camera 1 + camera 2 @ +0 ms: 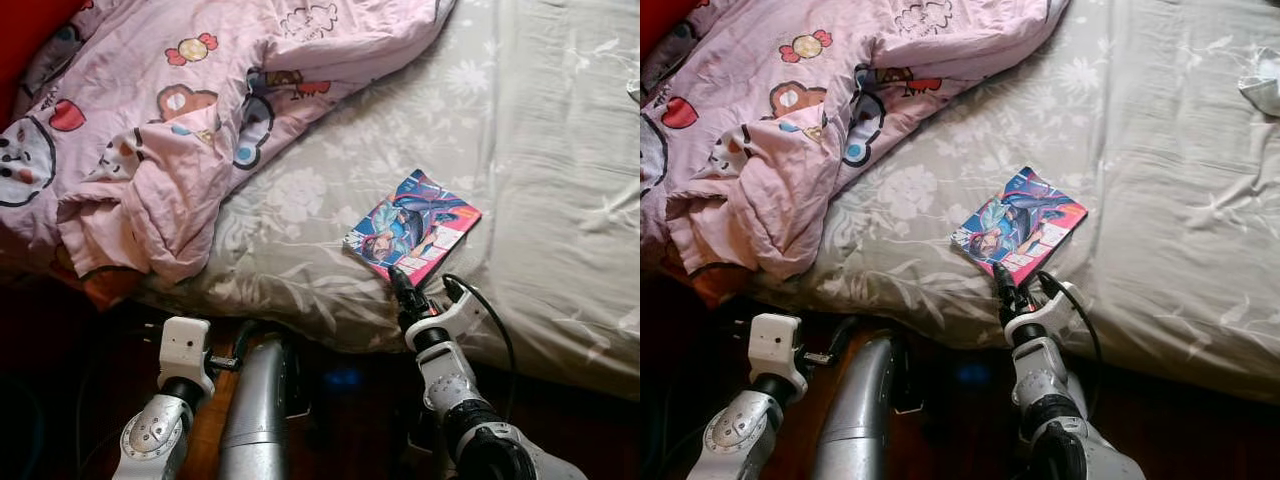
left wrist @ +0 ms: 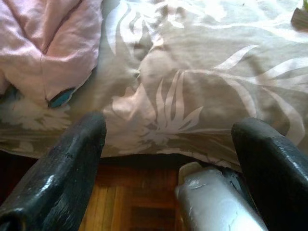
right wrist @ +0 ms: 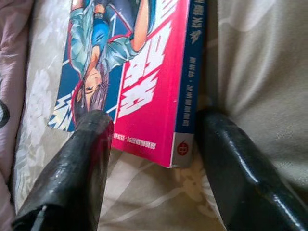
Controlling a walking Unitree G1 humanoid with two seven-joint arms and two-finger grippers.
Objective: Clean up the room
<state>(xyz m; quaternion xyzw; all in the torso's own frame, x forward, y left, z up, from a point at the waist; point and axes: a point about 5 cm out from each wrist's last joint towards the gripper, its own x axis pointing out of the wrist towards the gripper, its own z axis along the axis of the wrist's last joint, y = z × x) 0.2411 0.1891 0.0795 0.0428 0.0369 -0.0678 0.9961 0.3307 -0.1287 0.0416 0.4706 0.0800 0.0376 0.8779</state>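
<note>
Thin glossy paperback comic w/ pink-blue cover (image 1: pixel 413 226) is seen flat on grey floral bed sheet (image 1: pixel 540 160), near edge. Right hand (image 3: pixel 154 159) is spread, fingers straddling near corner. Judged light, slightly flexible, slick; best pinched across spine edge.

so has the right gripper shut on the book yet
No, the right gripper is open, its fingers straddling the near corner of the book, which lies flat on the bed.

We see a bed (image 1: pixel 560 150) under a grey floral sheet (image 1: pixel 300 200), daylight falling on it. Dark wooden floor (image 2: pixel 130 202) runs beneath its near edge, in shadow.
</note>
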